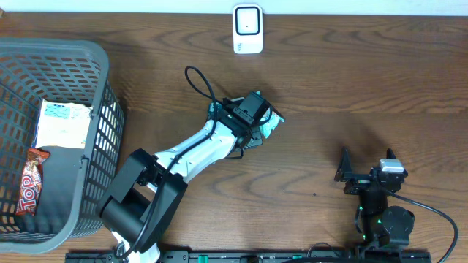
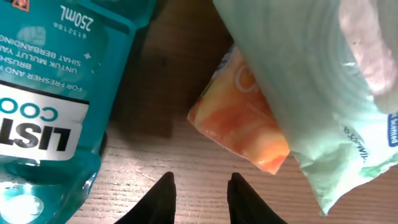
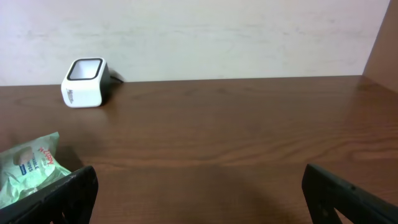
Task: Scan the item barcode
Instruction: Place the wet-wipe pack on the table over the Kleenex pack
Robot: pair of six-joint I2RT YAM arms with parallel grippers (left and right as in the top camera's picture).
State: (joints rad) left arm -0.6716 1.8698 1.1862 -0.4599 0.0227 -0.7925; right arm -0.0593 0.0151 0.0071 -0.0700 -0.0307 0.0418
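A white barcode scanner [image 1: 248, 29] stands at the table's far edge, also visible as the scanner [image 3: 85, 74] in the right wrist view. My left gripper [image 1: 252, 124] hovers over a cluster of items mid-table. Its fingers [image 2: 200, 186] stand a little apart over bare wood, open and holding nothing. Ahead of them lie a teal mouthwash bottle [image 2: 50, 106] on the left, an orange packet [image 2: 242, 118] in the middle and a pale green bag [image 2: 311, 93] on the right. No barcode shows on any item. My right gripper [image 1: 365, 166] rests wide open and empty [image 3: 199, 199] near the front right.
A grey plastic basket [image 1: 95, 146] fills the left side. In it lie a white packet [image 1: 62, 124] and a red snack bar [image 1: 31, 191]. The green bag's corner [image 3: 28, 168] shows left of my right gripper. A pale wall rises behind the scanner.
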